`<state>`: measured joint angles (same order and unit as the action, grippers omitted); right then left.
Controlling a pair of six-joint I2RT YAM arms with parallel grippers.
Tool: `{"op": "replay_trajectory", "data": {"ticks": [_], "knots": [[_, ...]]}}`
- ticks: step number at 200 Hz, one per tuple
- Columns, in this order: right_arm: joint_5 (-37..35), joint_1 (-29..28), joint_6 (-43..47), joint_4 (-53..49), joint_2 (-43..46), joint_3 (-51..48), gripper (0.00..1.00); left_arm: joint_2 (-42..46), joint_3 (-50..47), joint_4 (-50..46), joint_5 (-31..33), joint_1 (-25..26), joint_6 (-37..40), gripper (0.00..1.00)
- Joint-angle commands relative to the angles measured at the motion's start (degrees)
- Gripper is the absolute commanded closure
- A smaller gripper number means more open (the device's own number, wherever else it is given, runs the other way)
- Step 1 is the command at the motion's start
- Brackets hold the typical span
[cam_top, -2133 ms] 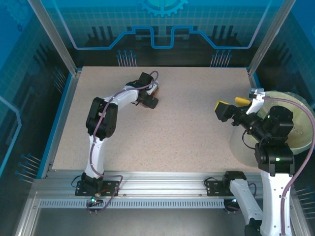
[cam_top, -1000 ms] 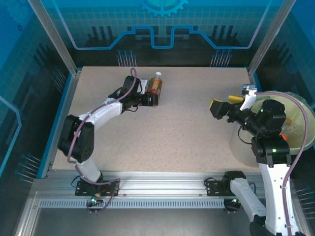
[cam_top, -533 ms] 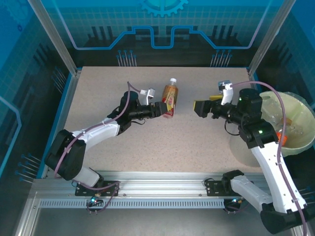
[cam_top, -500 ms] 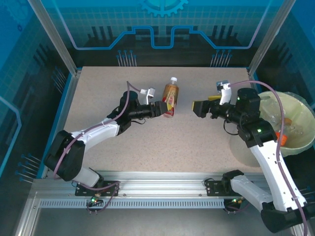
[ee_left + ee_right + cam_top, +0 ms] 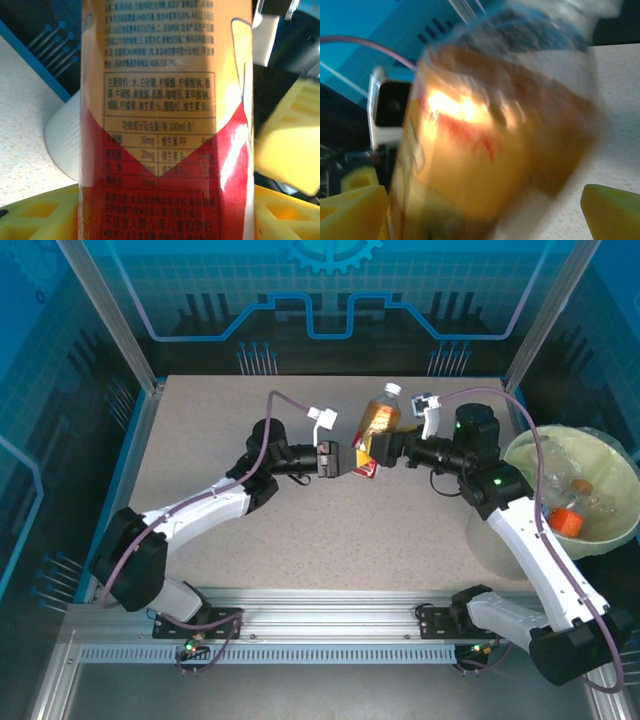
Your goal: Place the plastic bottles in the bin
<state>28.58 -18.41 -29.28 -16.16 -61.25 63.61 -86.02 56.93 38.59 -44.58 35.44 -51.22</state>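
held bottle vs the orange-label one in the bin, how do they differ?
The held bottle is tilted in the air, gripped by the left gripper; the orange-label bottle lies in the bin. The held bottle holds amber drink under a white cap; the orange-label bottle looks empty. Both are small clear plastic bottles.

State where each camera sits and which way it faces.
Top external: above and behind the bases, looking down on the table, left arm, right arm and bin.
Left wrist: on the left arm, facing the label of the bottle; left gripper fingers flank it.
Right wrist: on the right arm, facing the blurred bottle between right gripper fingers.
Shared: all three see that bottle.
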Motion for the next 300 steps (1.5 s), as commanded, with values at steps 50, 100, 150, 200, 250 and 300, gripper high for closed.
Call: {"op": "replay_trajectory", "data": {"ticks": [50, 100, 150, 200, 250, 300], "knots": [[7.90, -0.66, -5.38, 10.59, -1.76, -1.03, 0.13, -2.05, 1.88, 8.35, -2.77, 1.99, -2.53, 0.59], [9.46, -0.71, -2.93, 9.04, -0.62, -0.92, 0.24, -1.96, 1.35, 6.82, 0.95, 1.91, -1.03, 0.59], [7.85, -0.69, -1.31, 6.87, -0.62, -0.51, 0.44, -2.75, 2.09, 5.64, 1.68, 1.91, -0.46, 0.56], [0.88, -0.74, 0.24, 2.46, -0.36, 0.40, 0.54, -1.89, 3.21, -3.76, 4.92, 1.66, 4.72, 0.31], [-13.28, -0.74, 7.45, -12.68, 0.32, 5.93, 0.58, 0.90, 4.41, -19.12, 11.38, 0.69, 14.82, 0.22], [-25.93, -0.65, 15.07, -21.66, 2.59, 12.29, 0.59, 3.73, 5.29, -29.51, 21.24, 0.69, 20.81, 0.01]]}}
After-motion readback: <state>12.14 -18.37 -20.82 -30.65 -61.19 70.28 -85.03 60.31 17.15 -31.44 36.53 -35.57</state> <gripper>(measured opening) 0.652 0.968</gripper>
